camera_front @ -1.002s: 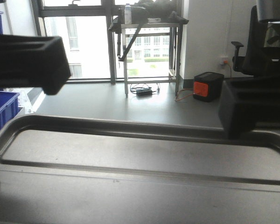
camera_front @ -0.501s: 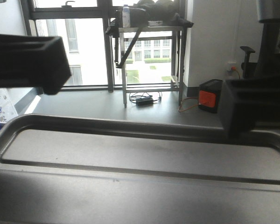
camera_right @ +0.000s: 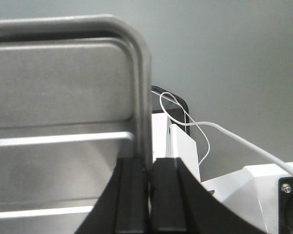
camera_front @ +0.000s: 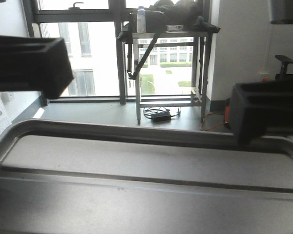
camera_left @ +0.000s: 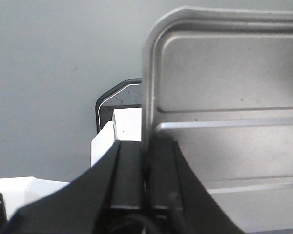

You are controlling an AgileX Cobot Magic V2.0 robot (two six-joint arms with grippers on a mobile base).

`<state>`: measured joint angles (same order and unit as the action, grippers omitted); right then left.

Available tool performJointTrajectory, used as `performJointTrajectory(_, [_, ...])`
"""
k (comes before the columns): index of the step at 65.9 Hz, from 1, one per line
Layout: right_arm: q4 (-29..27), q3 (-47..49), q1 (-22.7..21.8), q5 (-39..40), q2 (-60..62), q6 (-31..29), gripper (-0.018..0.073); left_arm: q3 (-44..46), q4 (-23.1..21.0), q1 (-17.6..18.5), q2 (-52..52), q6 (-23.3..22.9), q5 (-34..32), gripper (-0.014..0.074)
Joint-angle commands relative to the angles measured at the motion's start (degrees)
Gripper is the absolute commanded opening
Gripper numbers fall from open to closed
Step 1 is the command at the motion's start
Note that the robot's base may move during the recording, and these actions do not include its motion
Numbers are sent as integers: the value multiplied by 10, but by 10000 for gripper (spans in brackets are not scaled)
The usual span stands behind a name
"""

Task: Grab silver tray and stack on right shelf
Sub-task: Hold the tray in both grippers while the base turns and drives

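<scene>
Left claw [camera_left: 147, 163] and right claw [camera_right: 149, 178] each clamp opposite rims of the silver tray [camera_front: 136, 165].

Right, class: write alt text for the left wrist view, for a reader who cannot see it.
The left end effector is shut on the side rim of the tray, which fills the right of the frame, two ridges across its bottom. Behind are grey floor and white, black-edged machine parts.

Right gripper [camera_right: 149, 190] pinching silver tray [camera_right: 58, 126] rim
</scene>
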<state>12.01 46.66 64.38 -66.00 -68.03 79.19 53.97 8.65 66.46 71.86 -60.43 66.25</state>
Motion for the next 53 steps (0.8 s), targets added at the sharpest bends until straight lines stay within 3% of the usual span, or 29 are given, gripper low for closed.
performJointTrajectory(1, [33, 14, -3, -85, 13, 2, 72, 13, 16, 3, -15, 3, 105, -91])
performJointTrajectory(53, [33, 14, -3, -85, 13, 2, 72, 13, 17, 3, -15, 3, 105, -91])
